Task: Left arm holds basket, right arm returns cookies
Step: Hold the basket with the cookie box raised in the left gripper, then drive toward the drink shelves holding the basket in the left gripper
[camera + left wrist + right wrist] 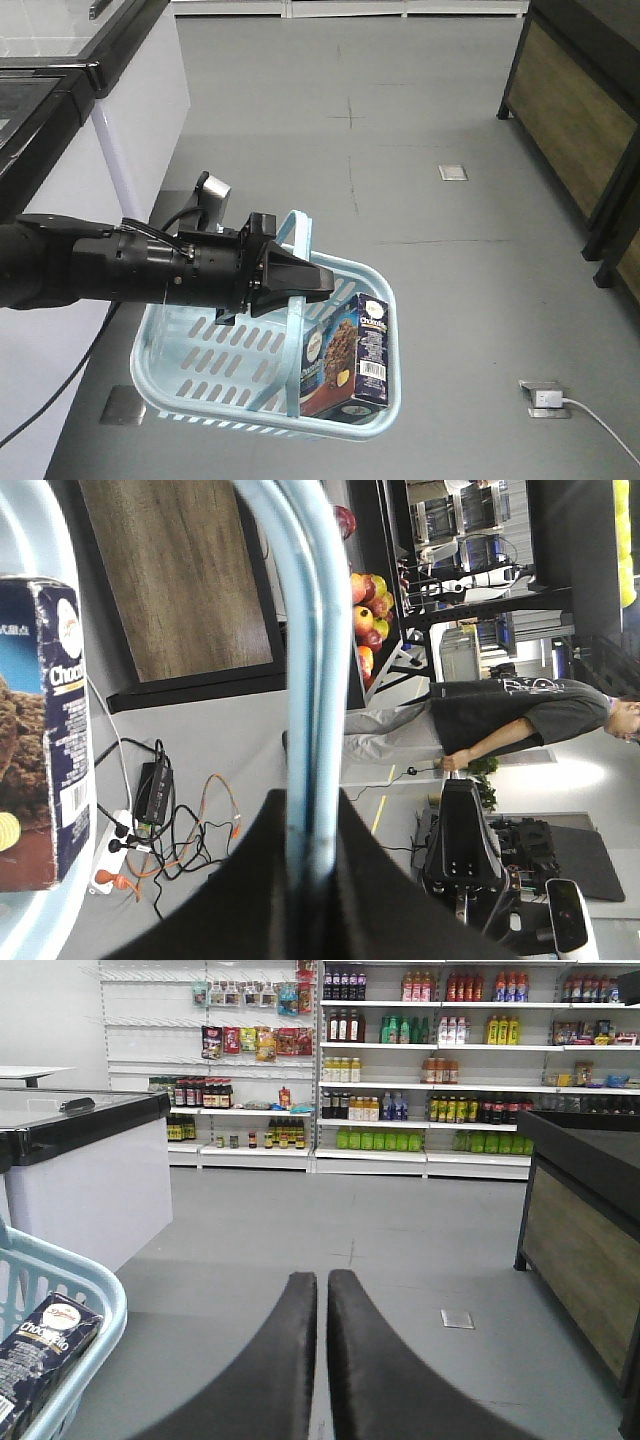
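The light blue basket (158, 322) hangs above the grey floor by its hoop handle (296, 352). My left gripper (325, 283) is shut on the top of that handle. The left wrist view shows the handle (310, 630) running down between the jaws of the left gripper (312, 825). The cookies (346, 356), a dark navy carton, stand upright in the basket's right end and also appear in the left wrist view (45, 740). My right gripper (322, 1278) is shut and empty, to the right of the basket (102, 1305) and cookies (40, 1350). The right arm is out of the front view.
A white freezer cabinet (135, 110) stands on the left and a wood-panelled display stand (572, 100) on the right. Stocked shelves (420, 1060) line the far wall. Floor outlet plates (452, 172) and a plugged cable (546, 398) lie on the floor. A person (520, 715) stands beyond.
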Available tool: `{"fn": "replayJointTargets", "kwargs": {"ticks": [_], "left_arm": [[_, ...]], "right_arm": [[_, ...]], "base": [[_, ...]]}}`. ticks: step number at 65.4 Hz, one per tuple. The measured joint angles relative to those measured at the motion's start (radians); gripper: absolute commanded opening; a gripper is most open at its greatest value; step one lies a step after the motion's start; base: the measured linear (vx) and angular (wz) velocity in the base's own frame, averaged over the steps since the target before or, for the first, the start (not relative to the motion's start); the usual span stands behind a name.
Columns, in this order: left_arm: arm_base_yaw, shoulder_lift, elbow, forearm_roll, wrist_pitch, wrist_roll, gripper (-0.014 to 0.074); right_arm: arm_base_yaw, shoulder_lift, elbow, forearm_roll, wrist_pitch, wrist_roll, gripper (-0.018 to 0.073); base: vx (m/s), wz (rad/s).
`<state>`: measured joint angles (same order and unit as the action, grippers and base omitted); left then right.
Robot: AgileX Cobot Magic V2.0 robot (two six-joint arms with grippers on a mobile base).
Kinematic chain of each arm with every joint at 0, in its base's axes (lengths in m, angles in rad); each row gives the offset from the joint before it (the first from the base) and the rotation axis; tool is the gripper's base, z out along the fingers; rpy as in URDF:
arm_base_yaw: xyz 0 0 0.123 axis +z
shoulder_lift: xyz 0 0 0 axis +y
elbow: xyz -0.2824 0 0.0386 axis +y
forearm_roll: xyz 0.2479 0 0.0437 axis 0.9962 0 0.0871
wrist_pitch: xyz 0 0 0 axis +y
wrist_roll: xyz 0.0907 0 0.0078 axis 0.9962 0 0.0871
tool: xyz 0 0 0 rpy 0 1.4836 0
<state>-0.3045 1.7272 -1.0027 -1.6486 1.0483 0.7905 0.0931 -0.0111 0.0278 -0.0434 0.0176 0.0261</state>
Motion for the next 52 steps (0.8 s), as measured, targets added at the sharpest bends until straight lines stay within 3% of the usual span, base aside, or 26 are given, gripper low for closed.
{"fn": "replayJointTargets", "kwargs": {"ticks": [52], "left_arm": [[0.001,0.0,0.0,0.0,0.0,-0.002,-0.0003]], "right_arm": [[0.0,0.0,0.0,0.0,0.0,0.0,-0.0006]], "base": [[0.14,0.01]]}}
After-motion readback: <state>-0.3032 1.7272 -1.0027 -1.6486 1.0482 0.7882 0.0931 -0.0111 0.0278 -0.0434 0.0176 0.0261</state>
